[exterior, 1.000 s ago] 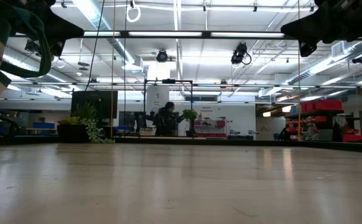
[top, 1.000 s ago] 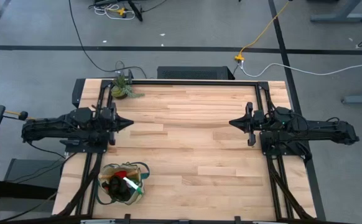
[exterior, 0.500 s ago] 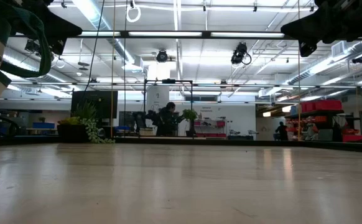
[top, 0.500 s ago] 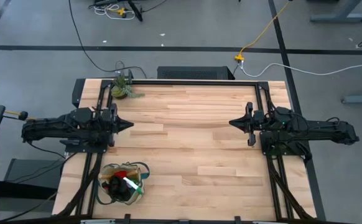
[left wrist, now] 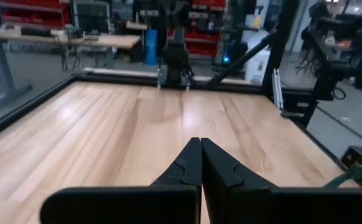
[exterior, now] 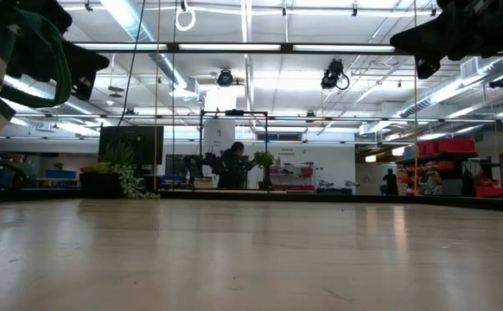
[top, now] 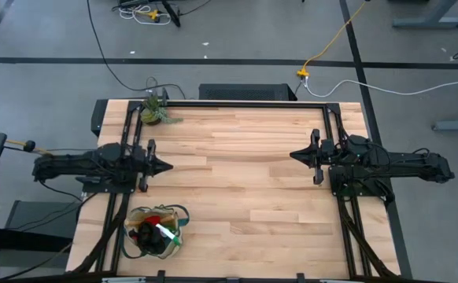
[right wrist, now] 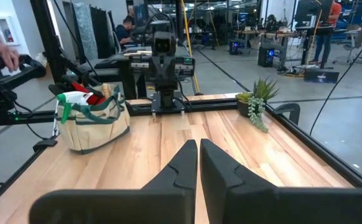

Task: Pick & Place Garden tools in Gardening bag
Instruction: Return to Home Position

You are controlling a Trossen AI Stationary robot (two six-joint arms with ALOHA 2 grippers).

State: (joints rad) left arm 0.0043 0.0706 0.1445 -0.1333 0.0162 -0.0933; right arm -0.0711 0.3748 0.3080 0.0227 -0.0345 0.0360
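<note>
Basically done: garden tools point(top: 164, 232) sit in the gardening bag point(right wrist: 97, 127), well apart from the left jaws and right jaws, both pressed together, empty. No tools left on the counter point(top: 245, 173).

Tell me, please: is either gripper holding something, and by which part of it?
Nothing is held. The left gripper and the right gripper both have their fingers shut together with nothing between them.

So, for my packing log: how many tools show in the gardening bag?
2: the green-and-white item at the bag's top, the red gloves beside it. Wooden-handled tools may be hidden inside.
</note>
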